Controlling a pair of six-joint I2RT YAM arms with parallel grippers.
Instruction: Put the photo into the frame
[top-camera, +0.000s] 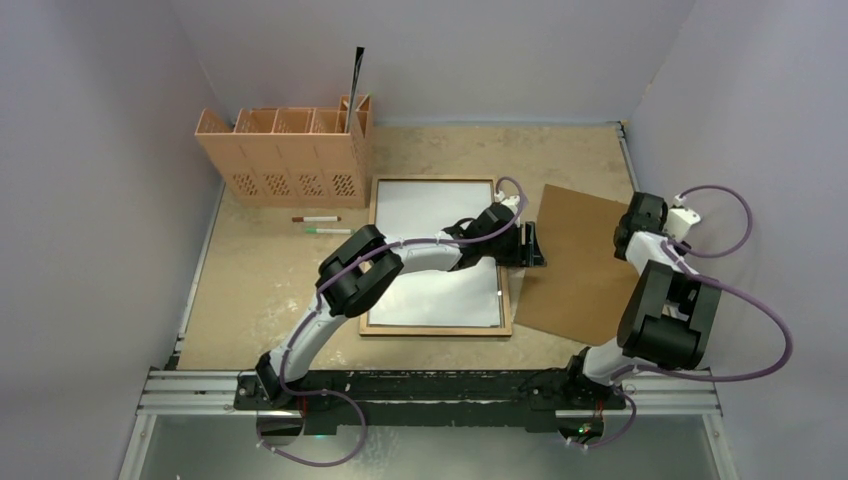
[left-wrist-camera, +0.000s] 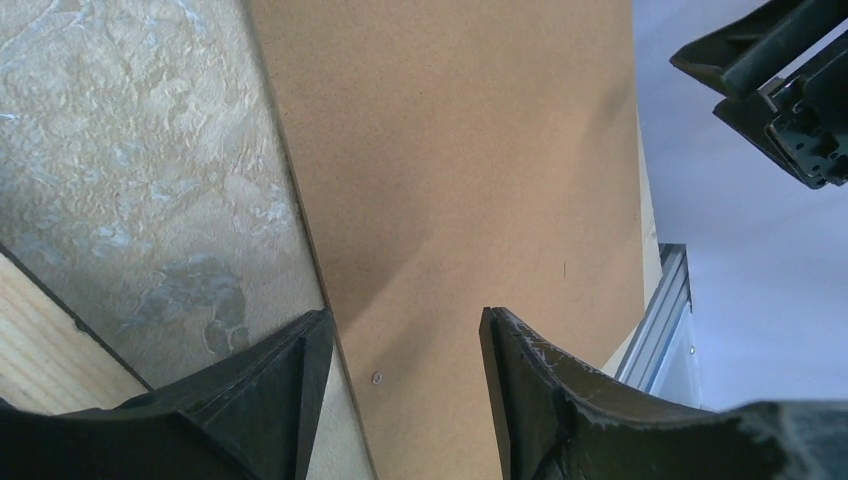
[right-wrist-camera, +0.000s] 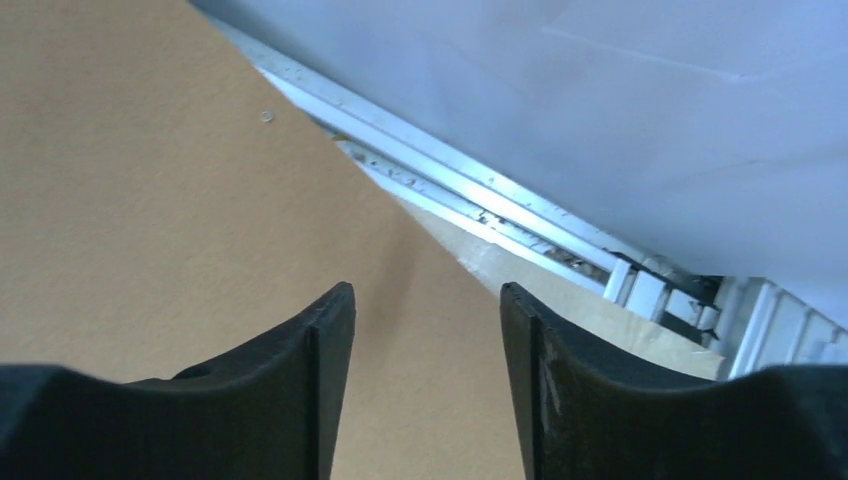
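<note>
The frame (top-camera: 371, 255) lies flat at the table's centre, wood-coloured side up. A white sheet (top-camera: 430, 205) fills its opening; no landscape print shows, so I cannot tell whether this is the photo lying face down. My left gripper (top-camera: 533, 247) is open and empty, low over the gap between the frame's right side and the brown backing board (top-camera: 580, 275). In the left wrist view its jaws (left-wrist-camera: 405, 335) straddle the board's left edge (left-wrist-camera: 450, 150), with a corner of the frame (left-wrist-camera: 40, 345) at the lower left. My right gripper (top-camera: 628, 238) is open and empty over the board's right edge (right-wrist-camera: 150, 200).
A tan slotted organiser (top-camera: 285, 150) stands at the back left with a dark flat item upright in it. Two pens (top-camera: 322, 225) lie left of the frame. A metal rail (right-wrist-camera: 480, 200) runs along the right wall. The right gripper also shows in the left wrist view (left-wrist-camera: 790, 90).
</note>
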